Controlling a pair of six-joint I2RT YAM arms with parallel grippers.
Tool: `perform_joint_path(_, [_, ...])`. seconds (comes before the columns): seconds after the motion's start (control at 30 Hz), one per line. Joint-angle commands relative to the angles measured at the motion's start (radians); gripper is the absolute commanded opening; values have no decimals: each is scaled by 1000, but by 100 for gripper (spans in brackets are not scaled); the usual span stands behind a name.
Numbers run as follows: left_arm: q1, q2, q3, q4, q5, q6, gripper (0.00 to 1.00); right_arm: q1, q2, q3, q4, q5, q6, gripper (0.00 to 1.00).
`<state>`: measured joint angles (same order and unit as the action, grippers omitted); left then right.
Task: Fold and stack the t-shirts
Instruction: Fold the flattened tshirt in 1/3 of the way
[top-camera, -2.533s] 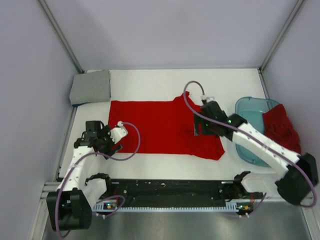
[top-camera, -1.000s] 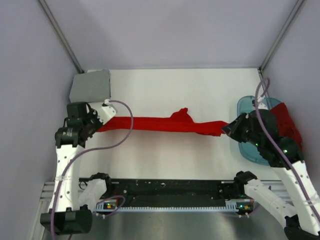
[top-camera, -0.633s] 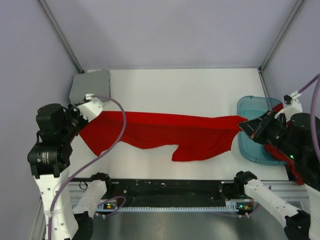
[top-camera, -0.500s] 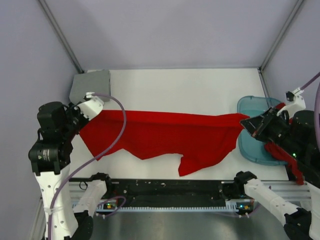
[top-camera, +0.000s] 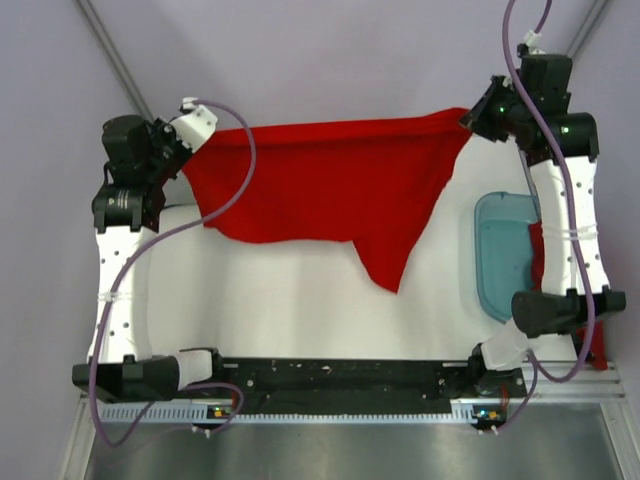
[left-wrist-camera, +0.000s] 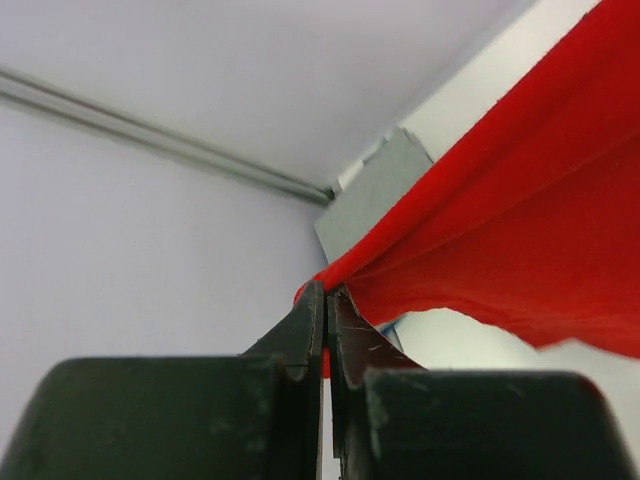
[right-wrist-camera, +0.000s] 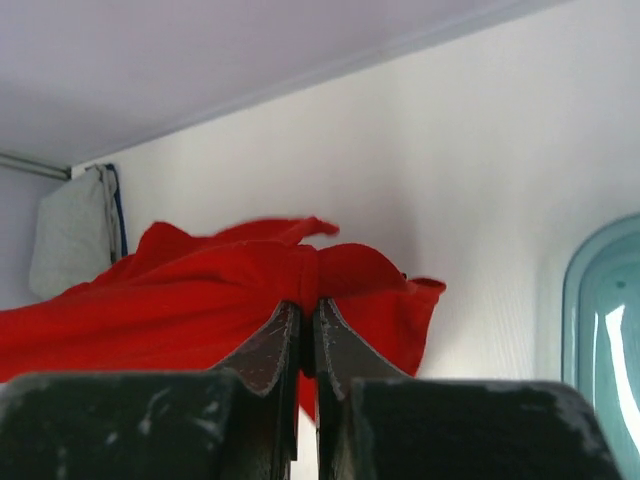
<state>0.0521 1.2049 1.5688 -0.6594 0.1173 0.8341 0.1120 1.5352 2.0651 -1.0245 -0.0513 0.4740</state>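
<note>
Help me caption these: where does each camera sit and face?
Top: above and behind the bases, looking down; both arms, left gripper and right gripper stretching the red tee.
Left wrist: looks along its shut fingers at the red tee, grey tee behind.
Right wrist: along its shut fingers at the red tee; tub right.
All share the red tee.

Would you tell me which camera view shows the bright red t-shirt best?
The top external view: it shows the whole bright red t-shirt stretched between the left gripper and the right gripper. The left wrist view shows only a pinched corner and part of the cloth; the right wrist view, a bunched corner.
</note>
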Motion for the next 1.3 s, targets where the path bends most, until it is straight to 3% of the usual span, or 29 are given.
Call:
perform_joint_path(0.0, [3,86,146,224,-59,-26,0,-60,63,263,81,-51,-35,0])
perform_joint_path(0.1, [0,127,160,225,-41,-15,0,-87,39,228,81,-61,-40,0])
perform_joint_path(0.23, [-6,93,30,216,27,31,0,-86,-110,-73,87,-90,-77,0])
perform_joint_path(0.5, [-8,-76,-496,181,93,212,0,-77,-437,-966,165,-223,-9,0])
perform_joint_path(0.67, [-8,-149,-832,147,56,299,0,9,-541,-1331,201,-211,84,0])
perform_joint_path(0.93, [-3,-205,-1102,90,-76,390,0,253,-466,-1435,55,-197,221,0])
perform_joint_path(1.27, [34,-289,-1130,-138,-211,447,0,267,-546,-1525,-135,-243,224,0])
